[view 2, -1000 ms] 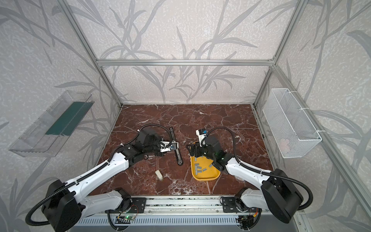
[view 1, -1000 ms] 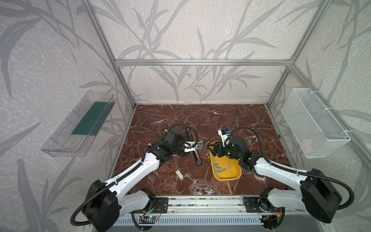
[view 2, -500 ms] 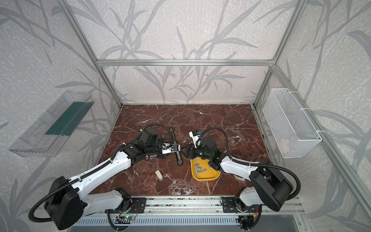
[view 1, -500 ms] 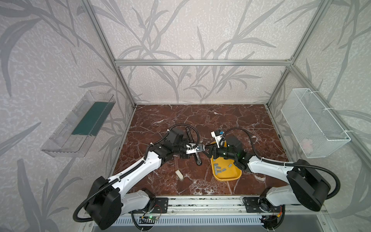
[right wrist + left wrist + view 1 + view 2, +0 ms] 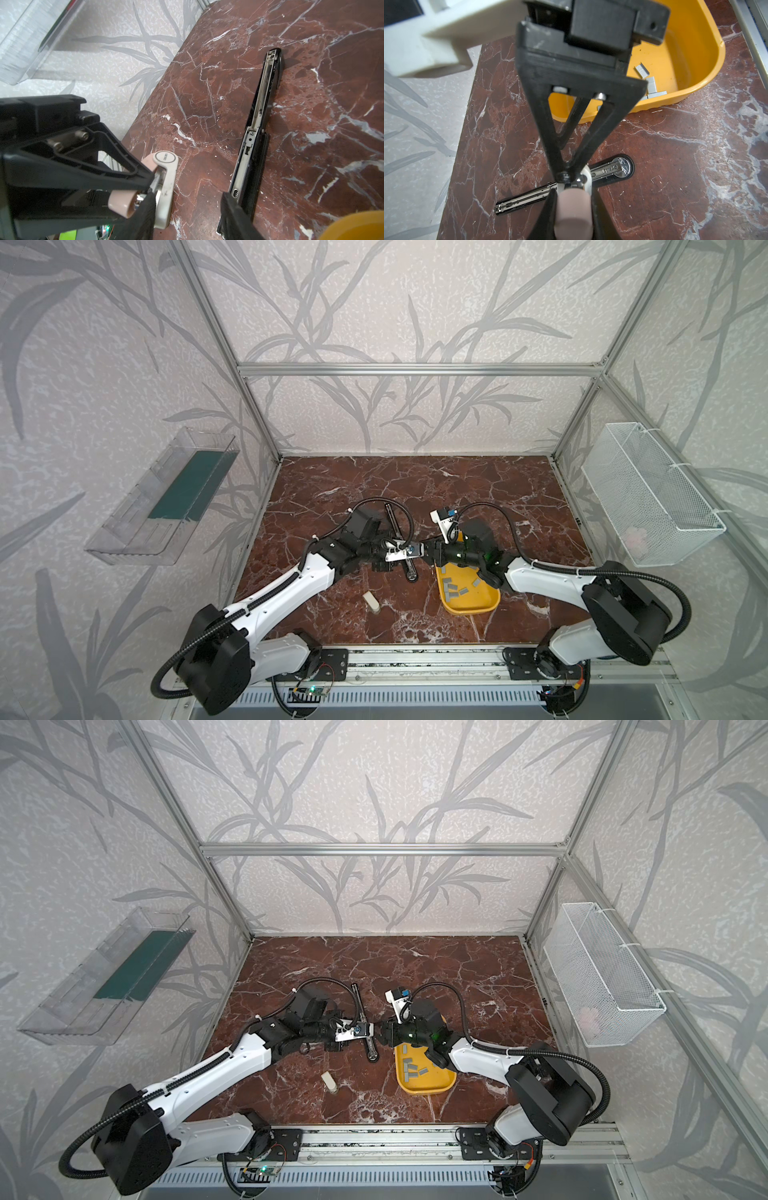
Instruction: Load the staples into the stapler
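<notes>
Left gripper [image 5: 572, 199] clamps the pink stapler [image 5: 121, 202]; only the right wrist view shows the right gripper [image 5: 187, 198] jaws apart

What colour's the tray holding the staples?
Yellow tray, grey staples; shows best in the left wrist view.
</notes>
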